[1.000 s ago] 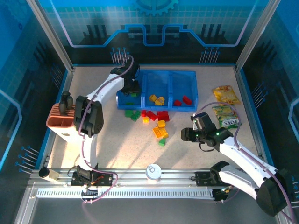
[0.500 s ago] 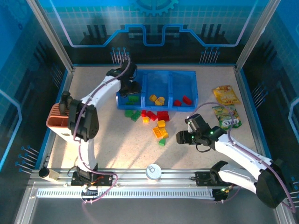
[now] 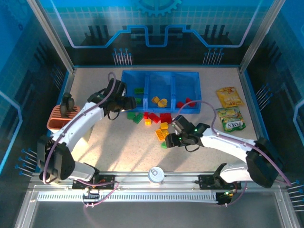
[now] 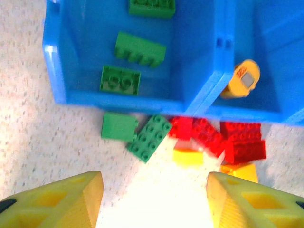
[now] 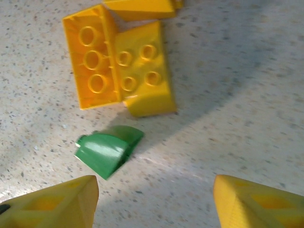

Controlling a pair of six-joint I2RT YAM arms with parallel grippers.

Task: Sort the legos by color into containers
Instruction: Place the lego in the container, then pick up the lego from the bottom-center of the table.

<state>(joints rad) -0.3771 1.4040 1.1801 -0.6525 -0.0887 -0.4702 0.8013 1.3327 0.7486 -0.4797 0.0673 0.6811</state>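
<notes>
The blue tray has three containers in a row: green legos in the left one, yellow-orange in the middle, red in the right. Loose legos lie in front of it: green, red and yellow. My left gripper hovers open just near-left of this pile, nothing between its fingers. My right gripper is open and low over the table. A small curved green lego lies just ahead of its left finger, with two yellow legos beyond it.
A salmon ridged holder stands at the left edge. A yellow and a green snack packet lie at the right. A white round knob sits on the front rail. Glass walls enclose the table.
My left gripper has pulled back from over the left compartment to the tray's near side and its jaws have parted. My right gripper has swept left to the yellow and green legos.
</notes>
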